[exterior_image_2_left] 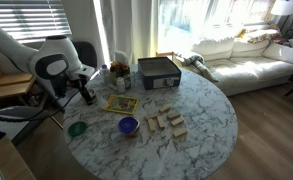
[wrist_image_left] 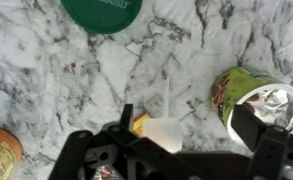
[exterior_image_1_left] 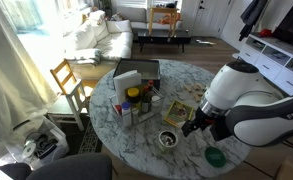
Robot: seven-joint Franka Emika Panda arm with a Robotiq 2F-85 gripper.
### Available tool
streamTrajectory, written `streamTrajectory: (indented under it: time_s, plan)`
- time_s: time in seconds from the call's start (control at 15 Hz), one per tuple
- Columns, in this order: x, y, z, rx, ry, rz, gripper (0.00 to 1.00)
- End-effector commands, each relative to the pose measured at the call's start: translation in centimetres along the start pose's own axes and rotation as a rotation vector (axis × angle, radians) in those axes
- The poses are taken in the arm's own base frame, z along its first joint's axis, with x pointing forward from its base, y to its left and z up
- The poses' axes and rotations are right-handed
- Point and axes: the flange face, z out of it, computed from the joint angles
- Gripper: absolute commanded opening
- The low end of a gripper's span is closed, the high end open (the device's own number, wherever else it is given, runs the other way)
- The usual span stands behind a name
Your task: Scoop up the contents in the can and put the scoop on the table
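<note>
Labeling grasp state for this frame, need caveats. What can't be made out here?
- Can contents: too small and dark in an exterior view.
- White scoop: lower part hidden behind the gripper, wrist view.
- Green lid: cut off by the wrist view's top edge.

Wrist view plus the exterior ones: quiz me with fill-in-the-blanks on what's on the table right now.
1. In the wrist view, the flat round lid at the top edge is ___.
2. The white scoop shows over the ___-patterned table.
3. In an exterior view, the small bowl near the wooden blocks is ___.
4. The silver can stands ___, open end up.

Missing words: green; marble; blue; upright.
</note>
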Motion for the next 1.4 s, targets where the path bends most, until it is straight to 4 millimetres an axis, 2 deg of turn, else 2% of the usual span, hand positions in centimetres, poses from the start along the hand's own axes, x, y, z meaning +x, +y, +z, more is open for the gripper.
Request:
streamTrajectory:
  time_s: [0.0, 0.4, 0.6, 0.73, 0.8, 0.93, 1.07, 1.13, 1.2, 1.27, 1.33]
  plan:
    - [0.3, 0.3, 0.7, -0.006, 0.013, 0.005, 1.00]
    - [0.7, 1.0, 2.9, -0.037, 0.038, -0.051, 1.00]
    - [0.8, 0.7, 4.2, -0.039, 0.049, -0.075, 0.98]
    - [0.9, 0.5, 5.0, -0.041, 0.052, -0.088, 0.90]
    - [0.9, 0.4, 5.3, -0.041, 0.052, -0.091, 0.74]
    - [0.9, 0.2, 6.1, -0.043, 0.049, -0.096, 0.64]
    - [1.0, -0.1, 6.6, -0.043, 0.050, -0.101, 0.46]
    - [1.1, -0.2, 6.9, -0.045, 0.053, -0.102, 0.44]
    - [1.2, -0.3, 7.1, -0.043, 0.058, -0.103, 0.45]
    - [1.3, -0.3, 7.3, -0.046, 0.065, -0.102, 0.63]
    - [1.5, -0.3, 7.5, -0.044, 0.072, -0.098, 0.71]
